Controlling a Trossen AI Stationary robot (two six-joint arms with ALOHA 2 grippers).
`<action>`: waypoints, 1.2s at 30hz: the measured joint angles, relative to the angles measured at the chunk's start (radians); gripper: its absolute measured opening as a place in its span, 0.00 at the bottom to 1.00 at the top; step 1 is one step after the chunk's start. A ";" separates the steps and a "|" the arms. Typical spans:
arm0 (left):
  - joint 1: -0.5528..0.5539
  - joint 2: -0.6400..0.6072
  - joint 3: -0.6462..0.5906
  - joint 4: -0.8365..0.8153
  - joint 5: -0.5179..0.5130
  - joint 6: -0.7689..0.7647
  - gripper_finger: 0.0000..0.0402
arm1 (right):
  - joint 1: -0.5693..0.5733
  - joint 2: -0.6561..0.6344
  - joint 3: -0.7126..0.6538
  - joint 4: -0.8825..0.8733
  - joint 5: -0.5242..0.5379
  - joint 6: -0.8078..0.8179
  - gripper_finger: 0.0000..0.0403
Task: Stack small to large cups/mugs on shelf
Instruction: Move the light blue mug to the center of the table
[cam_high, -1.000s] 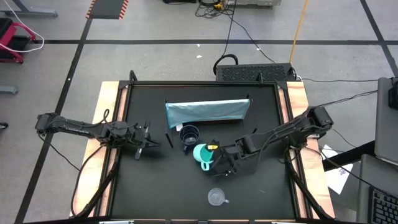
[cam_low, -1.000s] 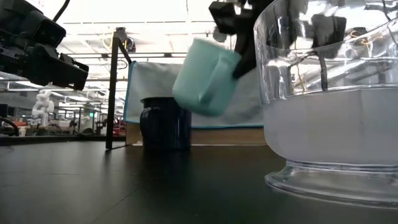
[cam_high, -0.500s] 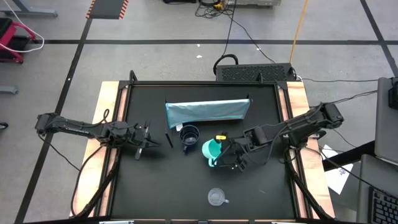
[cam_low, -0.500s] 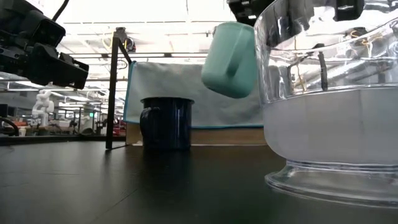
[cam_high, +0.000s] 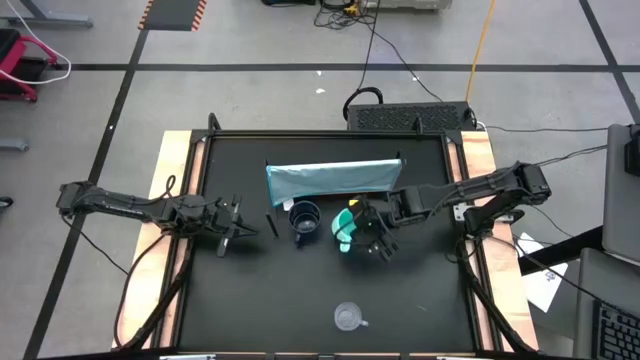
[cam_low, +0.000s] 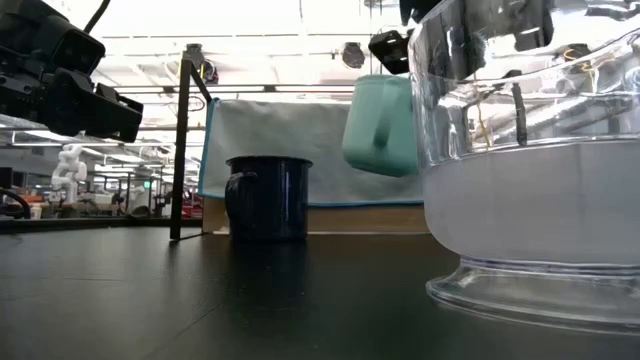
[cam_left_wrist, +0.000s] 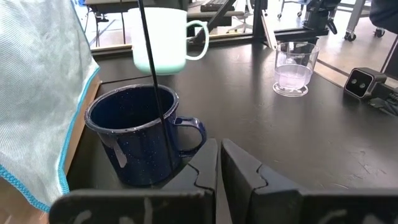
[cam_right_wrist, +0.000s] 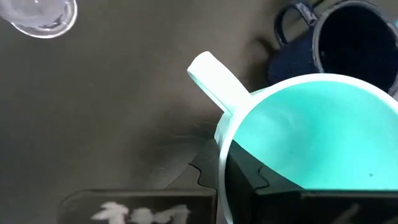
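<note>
The turquoise mug hangs in my right gripper, clear of the table, just right of the dark navy mug. The navy mug stands upright on its base in front of the light blue-grey shelf. The clear mug stands near the table's near edge. My left gripper is shut and empty, left of the navy mug. In the low view the turquoise mug floats above table level beside the navy mug. My right gripper holds the turquoise mug by its rim, one finger inside the mug and one outside, on the wall next to the handle. The fingers come from above, slanting from the table's right. The mug hangs nearly upright, mouth up, lifted clear.
A thin black upright post stands at the shelf's left end. The table's raised side rails run along left and right. Bare black tabletop lies between the navy mug and the clear mug.
My right gripper has carried the turquoise mug up and toward the table's far edge, a little to the right. The mug, tilted a second ago, now hangs nearly upright beside the navy mug.
</note>
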 joint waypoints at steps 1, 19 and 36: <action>0.000 0.000 0.000 0.000 0.000 0.000 0.06 | -0.007 0.000 0.000 -0.001 -0.002 -0.005 0.00; 0.000 0.000 0.000 -0.008 0.000 0.007 0.06 | -0.115 0.012 0.000 -0.018 -0.134 -0.056 0.00; 0.000 0.000 0.000 -0.015 0.000 0.009 0.06 | -0.115 0.119 0.000 0.047 -0.125 -0.065 0.00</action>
